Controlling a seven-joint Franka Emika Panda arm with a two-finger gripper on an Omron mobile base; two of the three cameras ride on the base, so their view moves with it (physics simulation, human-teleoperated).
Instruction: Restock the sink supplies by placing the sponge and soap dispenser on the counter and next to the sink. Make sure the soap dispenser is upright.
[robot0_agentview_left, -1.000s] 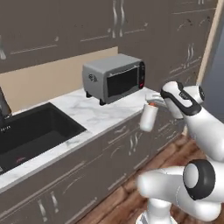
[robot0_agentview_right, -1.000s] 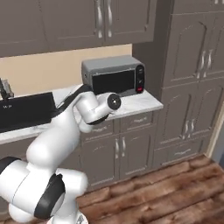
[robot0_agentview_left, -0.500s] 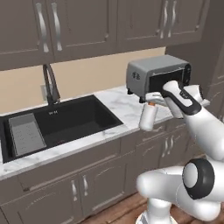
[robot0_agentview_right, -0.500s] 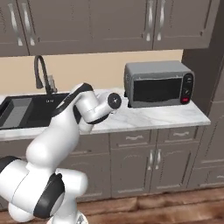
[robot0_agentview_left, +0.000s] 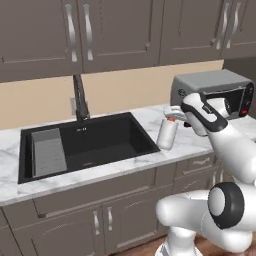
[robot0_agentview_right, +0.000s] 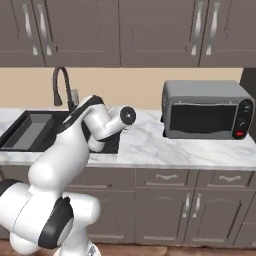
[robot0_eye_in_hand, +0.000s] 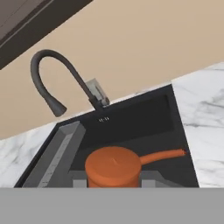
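Gripper (robot0_agentview_left: 174, 116) clamped on soap dispenser (robot0_agentview_left: 167, 134), hanging below it. Just beyond, open sink (robot0_agentview_left: 85, 142). Risk of toppling in if released off-vertical.

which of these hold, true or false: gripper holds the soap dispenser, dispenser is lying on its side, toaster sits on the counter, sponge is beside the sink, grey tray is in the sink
1. The gripper holds the soap dispenser: true.
2. The dispenser lies on its side: false, it hangs upright, pump on top.
3. The toaster sits on the counter: true.
4. The sponge is beside the sink: false, no sponge lies there.
5. A grey ribbed tray sits in the sink: true.
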